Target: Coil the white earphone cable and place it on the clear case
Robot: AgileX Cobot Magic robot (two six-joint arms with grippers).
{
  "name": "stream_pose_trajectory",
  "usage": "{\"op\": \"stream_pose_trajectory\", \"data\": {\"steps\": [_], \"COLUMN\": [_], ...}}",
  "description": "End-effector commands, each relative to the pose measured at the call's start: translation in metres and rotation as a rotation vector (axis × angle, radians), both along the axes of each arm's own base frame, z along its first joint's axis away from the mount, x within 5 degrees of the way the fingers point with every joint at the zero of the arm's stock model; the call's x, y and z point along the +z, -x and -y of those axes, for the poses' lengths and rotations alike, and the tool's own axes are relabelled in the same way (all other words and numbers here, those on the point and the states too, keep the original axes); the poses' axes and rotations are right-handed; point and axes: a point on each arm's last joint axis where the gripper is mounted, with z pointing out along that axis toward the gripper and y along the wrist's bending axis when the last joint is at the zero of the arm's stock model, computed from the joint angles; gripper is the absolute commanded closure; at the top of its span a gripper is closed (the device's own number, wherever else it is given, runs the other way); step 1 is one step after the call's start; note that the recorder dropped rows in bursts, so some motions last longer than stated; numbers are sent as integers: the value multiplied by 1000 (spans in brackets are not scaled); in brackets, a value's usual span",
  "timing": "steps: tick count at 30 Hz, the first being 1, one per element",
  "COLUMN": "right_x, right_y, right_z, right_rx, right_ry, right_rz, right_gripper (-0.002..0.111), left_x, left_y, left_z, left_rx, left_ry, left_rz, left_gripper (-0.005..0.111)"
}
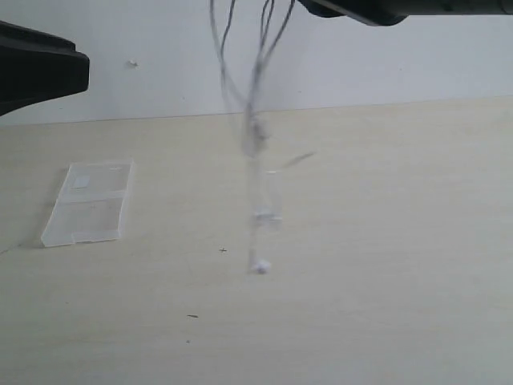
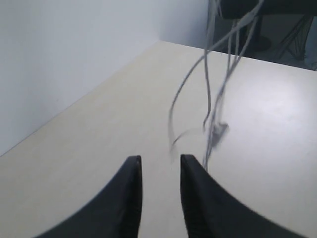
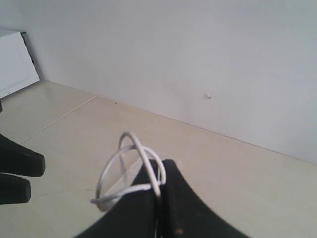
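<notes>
**Cable hung from right gripper, left jaws empty, coil only part-formed**

Exterior: the white earphone cable (image 1: 253, 128) is seen hanging in several blurred strands below the right arm (image 1: 361, 10). Its lowest end is close to the table (image 1: 385, 281); contact cannot be told. The clear case (image 1: 88, 202) is laid flat in two halves, well off to the side of the strands, with nothing on it.

Left wrist: the left gripper (image 2: 159, 161) is parted by a narrow gap and nothing is held. The strands hang just ahead of its tips.

Right wrist: the right gripper (image 3: 162, 166) is clamped on the cable, with a few loops bunched at its tips.

Judgement: the swing should be allowed to settle first. The strands are best caught low, below the right gripper, and gathered up to the loops. The bundle should then be lowered flat onto the case so it isn't sprung apart.
</notes>
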Motion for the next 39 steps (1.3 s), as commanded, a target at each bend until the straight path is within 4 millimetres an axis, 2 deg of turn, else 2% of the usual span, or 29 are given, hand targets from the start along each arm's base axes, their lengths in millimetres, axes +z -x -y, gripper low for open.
{"op": "stream_pose_trajectory", "data": {"steps": [1, 7, 9, 12, 14, 21, 39], "right_x": [2, 4, 5, 8, 11, 16, 17], "right_y": [1, 1, 2, 4, 5, 8, 14], "right_z": [2, 0, -2, -6, -9, -18, -29], "right_rx": [6, 25, 42, 83, 109, 184, 261], "right_ry": [4, -2, -19, -62, -101, -195, -240], "right_rz": [27, 47, 58, 74, 80, 98, 126], "right_gripper": [108, 108, 108, 108, 108, 108, 108], "left_x": [3, 5, 5, 5, 7, 8, 8], "left_y": [1, 2, 2, 3, 4, 6, 7], "left_z": [-1, 1, 1, 1, 3, 5, 6], "left_rx": [9, 2, 2, -6, -25, -48, -73], "left_ry": [10, 54, 54, 61, 97, 112, 119], "left_rz": [7, -3, -3, -8, -22, -17, -21], "left_gripper": [77, 74, 65, 44, 38, 38, 38]}}
